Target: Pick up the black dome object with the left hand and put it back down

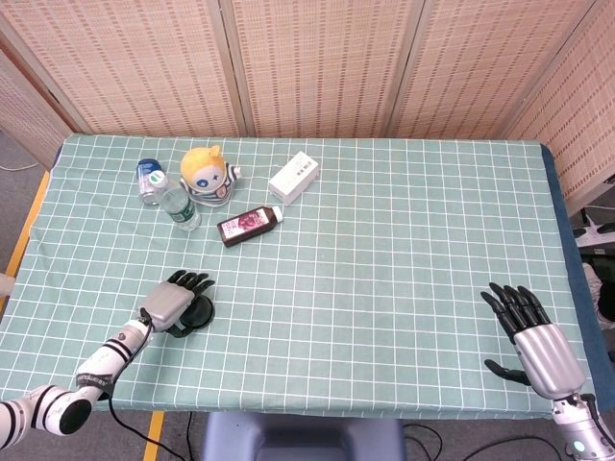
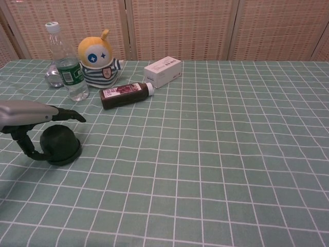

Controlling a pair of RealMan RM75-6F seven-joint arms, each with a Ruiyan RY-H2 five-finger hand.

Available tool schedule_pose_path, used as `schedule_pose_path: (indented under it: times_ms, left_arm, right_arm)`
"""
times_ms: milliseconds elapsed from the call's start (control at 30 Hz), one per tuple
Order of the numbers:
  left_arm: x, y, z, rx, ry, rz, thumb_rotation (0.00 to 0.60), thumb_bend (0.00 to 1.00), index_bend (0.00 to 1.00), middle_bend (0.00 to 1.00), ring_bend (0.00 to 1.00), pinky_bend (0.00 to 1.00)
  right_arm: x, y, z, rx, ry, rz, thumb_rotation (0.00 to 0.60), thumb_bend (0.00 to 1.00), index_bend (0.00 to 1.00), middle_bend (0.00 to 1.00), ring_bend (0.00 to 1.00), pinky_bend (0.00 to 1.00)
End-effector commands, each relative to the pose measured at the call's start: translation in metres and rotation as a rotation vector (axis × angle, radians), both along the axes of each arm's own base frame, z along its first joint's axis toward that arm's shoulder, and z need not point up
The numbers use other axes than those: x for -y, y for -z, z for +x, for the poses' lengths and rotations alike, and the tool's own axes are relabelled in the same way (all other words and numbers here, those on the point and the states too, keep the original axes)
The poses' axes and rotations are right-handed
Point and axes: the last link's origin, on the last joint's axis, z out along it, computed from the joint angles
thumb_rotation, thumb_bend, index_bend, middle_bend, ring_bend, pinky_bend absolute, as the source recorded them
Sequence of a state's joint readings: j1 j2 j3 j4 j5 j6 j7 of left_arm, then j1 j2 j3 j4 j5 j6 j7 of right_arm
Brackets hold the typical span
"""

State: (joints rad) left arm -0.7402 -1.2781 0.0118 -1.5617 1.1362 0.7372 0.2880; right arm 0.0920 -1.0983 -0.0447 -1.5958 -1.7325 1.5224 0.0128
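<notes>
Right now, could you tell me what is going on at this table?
The left robot hand is over the black dome object, which sits on the green checked tablecloth. Its fingers reach across above the dome and its thumb comes down beside it, with a gap showing over the top, so it does not look gripped. The right robot hand hovers open near the table's front right corner, holding nothing.
</notes>
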Motion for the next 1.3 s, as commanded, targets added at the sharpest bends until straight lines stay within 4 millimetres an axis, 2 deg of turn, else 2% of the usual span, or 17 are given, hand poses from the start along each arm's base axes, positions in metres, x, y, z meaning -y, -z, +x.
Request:
schedule_pose_path:
  times_ms: [33,200,300,433,533,633,800,1100,1300]
  left_arm:
    - [0.001,-0.002,-0.002,-0.014,0.002,0.003,0.600,0.25,0.00,0.00,0.00,0.01]
    - [0.003,-0.007,-0.002,-0.040,0.061,0.081,0.600,0.24,0.00,0.01,0.00,0.01]
    - [0.004,-0.006,-0.004,-0.053,0.080,0.101,0.600,0.25,0.05,0.11,0.00,0.01]
    - [0.003,-0.007,-0.003,-0.048,0.082,0.108,0.600,0.25,0.11,0.17,0.01,0.01]
    - [0.003,-0.007,-0.003,-0.051,0.091,0.112,0.600,0.26,0.19,0.27,0.07,0.01]
    - [0.004,-0.006,-0.003,-0.053,0.092,0.108,0.600,0.26,0.32,0.37,0.15,0.01]
    - [0.004,-0.005,-0.003,-0.054,0.103,0.115,0.600,0.27,0.43,0.44,0.21,0.02]
    - [0.005,-0.012,0.003,-0.012,0.128,0.132,0.600,0.26,0.47,0.50,0.25,0.02]
    - [0.002,-0.032,0.008,0.045,0.129,0.190,0.600,0.26,0.47,0.50,0.25,0.02]
  right_arm:
    - [0.000,0.000,0.000,0.000,-0.001,0.002,0.600,0.00,0.00,0.00,0.00,0.00]
    - [0.000,0.001,0.000,0.001,-0.001,0.003,0.600,0.00,0.00,0.00,0.00,0.00]
    - [0.001,0.001,0.000,-0.004,0.003,0.006,0.600,0.00,0.00,0.00,0.00,0.00]
    - [0.001,0.001,0.001,-0.003,0.002,0.005,0.600,0.00,0.00,0.00,0.00,0.00]
    - [0.000,0.000,0.001,-0.001,0.002,0.001,0.600,0.00,0.00,0.00,0.00,0.00]
    - [0.000,0.000,0.001,-0.001,0.003,0.003,0.600,0.00,0.00,0.00,0.00,0.00]
    - [0.001,0.001,0.001,-0.003,0.005,0.005,0.600,0.00,0.00,0.00,0.00,0.00]
    - [0.002,0.002,0.001,-0.005,0.007,0.006,0.600,0.00,0.00,0.00,0.00,0.00]
    - [0.002,0.002,0.001,-0.003,0.007,0.007,0.600,0.00,0.00,0.00,0.00,0.00]
